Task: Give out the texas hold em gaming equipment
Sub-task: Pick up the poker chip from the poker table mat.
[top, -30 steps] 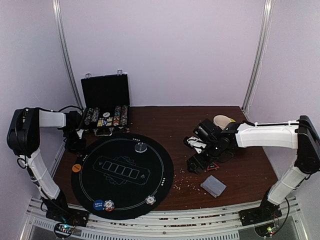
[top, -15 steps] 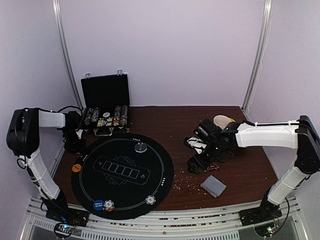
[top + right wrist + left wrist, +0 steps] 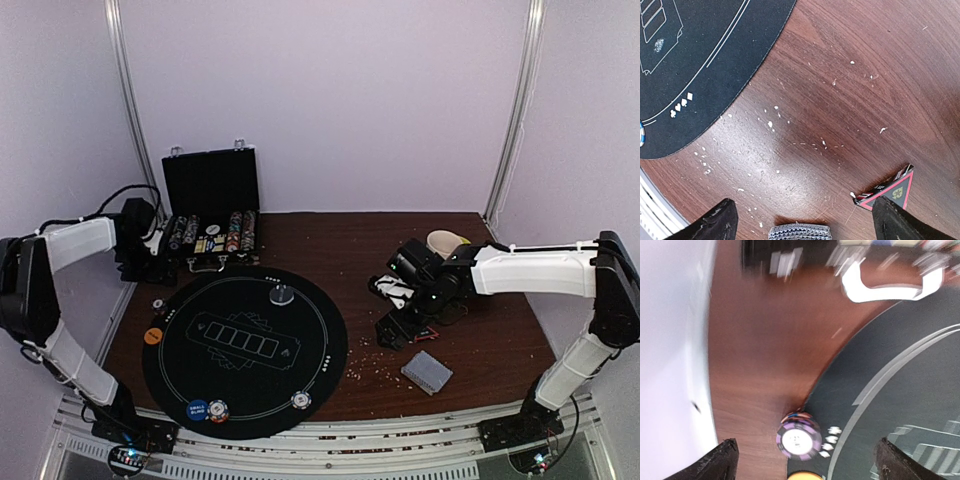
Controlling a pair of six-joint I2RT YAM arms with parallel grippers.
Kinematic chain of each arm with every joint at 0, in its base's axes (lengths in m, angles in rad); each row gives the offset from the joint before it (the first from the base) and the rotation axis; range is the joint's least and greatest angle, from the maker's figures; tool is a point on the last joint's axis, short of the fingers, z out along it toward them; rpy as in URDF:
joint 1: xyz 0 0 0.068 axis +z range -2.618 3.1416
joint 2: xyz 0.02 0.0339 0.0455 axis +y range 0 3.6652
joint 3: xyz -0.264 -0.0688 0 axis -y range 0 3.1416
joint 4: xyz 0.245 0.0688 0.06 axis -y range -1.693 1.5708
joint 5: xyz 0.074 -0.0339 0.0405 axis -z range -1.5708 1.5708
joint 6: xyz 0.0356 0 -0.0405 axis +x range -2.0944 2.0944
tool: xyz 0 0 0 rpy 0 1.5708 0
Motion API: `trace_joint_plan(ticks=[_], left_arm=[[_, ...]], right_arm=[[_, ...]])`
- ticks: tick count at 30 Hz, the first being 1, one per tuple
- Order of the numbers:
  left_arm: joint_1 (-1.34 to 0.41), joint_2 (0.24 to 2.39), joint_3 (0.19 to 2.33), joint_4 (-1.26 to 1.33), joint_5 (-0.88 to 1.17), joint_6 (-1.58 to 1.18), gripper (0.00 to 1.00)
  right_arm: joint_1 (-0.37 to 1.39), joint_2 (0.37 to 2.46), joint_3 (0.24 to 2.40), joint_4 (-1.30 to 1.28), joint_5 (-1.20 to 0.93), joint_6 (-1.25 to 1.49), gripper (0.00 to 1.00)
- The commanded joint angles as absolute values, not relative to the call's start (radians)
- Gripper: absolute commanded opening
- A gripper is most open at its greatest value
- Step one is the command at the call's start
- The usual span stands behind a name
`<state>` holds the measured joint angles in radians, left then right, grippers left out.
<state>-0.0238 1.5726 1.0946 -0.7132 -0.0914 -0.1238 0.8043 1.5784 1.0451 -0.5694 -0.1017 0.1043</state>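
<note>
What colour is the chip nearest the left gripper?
The chip is purple with white centre; left wrist view.

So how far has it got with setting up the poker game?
Done: orange disc, blue disc and others sit along the edge of the black mat. In hand: nothing; left gripper and right gripper hang open. Left: card deck lies undealt beside the mat.

deck: grey-backed, lying flat | purple chip: flat, at mat edge

The black mat fills the ten o'clock corner. White crumbs dot the brown table. The deck peeks in at six o'clock, between two wide-apart fingers. A pink-edged triangle lies at four o'clock.
</note>
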Motion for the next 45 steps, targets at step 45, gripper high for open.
trace_joint_plan(ticks=[45], left_arm=[[-1.147, 1.857, 1.171, -0.691, 0.177, 0.300, 0.61]], right_arm=[[0.746, 1.466, 1.006, -0.550, -0.092, 0.224, 1.00]])
